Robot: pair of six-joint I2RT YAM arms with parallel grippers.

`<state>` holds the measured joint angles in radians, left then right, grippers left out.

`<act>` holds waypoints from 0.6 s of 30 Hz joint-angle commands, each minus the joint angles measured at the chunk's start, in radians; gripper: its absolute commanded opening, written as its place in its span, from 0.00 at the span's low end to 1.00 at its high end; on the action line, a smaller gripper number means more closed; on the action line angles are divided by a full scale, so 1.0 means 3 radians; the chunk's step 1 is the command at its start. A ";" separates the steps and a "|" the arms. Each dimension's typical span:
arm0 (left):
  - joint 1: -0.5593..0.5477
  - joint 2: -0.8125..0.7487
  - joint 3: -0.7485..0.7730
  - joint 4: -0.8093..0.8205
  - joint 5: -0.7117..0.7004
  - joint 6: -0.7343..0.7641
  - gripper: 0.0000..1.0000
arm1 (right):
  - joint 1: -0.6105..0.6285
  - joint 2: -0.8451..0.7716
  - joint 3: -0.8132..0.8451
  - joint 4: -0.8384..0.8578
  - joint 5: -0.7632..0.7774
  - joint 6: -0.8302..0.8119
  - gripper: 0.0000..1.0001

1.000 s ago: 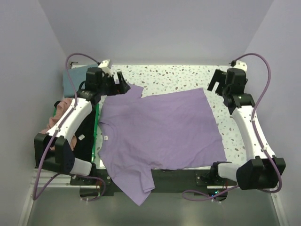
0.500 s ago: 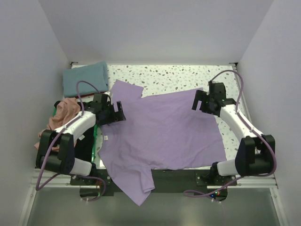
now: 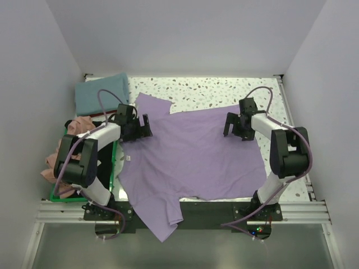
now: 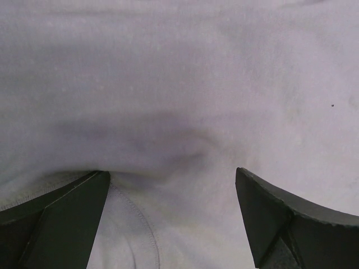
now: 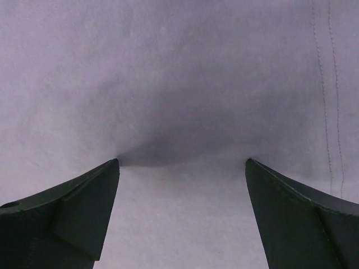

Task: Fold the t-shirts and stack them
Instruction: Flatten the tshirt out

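A lavender purple t-shirt [image 3: 190, 157] lies spread flat across the table, one sleeve hanging over the near edge. My left gripper [image 3: 138, 128] is open and pressed down on the shirt's far left part near the collar; its view [image 4: 173, 179] shows purple cloth and a seam between the fingers. My right gripper [image 3: 234, 126] is open and pressed down on the shirt's far right corner; purple cloth fills its view [image 5: 182, 165]. A folded teal t-shirt [image 3: 101, 92] lies at the far left corner. A salmon pink t-shirt [image 3: 70, 140] and a black one [image 3: 100, 162] sit at the left.
A green plastic bin [image 3: 116, 162] at the left edge holds the pink and black shirts. The speckled tabletop [image 3: 213, 89] shows beyond the purple shirt. White walls close in on three sides.
Both arms have drawn in from the far corners and come down onto the shirt's far edge. The far left sleeve lies about as flat as before. Both grippers stay open.
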<state>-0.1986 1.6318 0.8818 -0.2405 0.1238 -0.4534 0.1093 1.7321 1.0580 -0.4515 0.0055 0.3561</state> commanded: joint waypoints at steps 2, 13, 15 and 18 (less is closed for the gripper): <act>0.0007 0.0349 0.0093 0.0009 -0.0121 0.0079 1.00 | -0.0006 0.0188 0.0242 0.0027 0.0180 -0.0011 0.97; -0.0023 0.1177 0.1180 -0.0282 -0.0234 0.0371 1.00 | -0.0114 0.0710 0.0742 -0.0243 0.0615 0.0081 0.98; -0.0059 0.1361 0.1370 -0.0323 -0.0218 0.0437 1.00 | -0.0165 0.0766 0.0814 -0.0279 0.0661 0.0091 0.98; -0.0105 0.1616 0.1769 -0.0384 -0.0193 0.0524 1.00 | -0.0246 0.0863 0.0952 -0.0336 0.0713 0.0096 0.98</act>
<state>-0.2150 2.0132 1.3609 -0.2840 0.0719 -0.3515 0.0746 1.9442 1.3109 -0.5079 0.1654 0.3683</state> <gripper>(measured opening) 0.997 0.979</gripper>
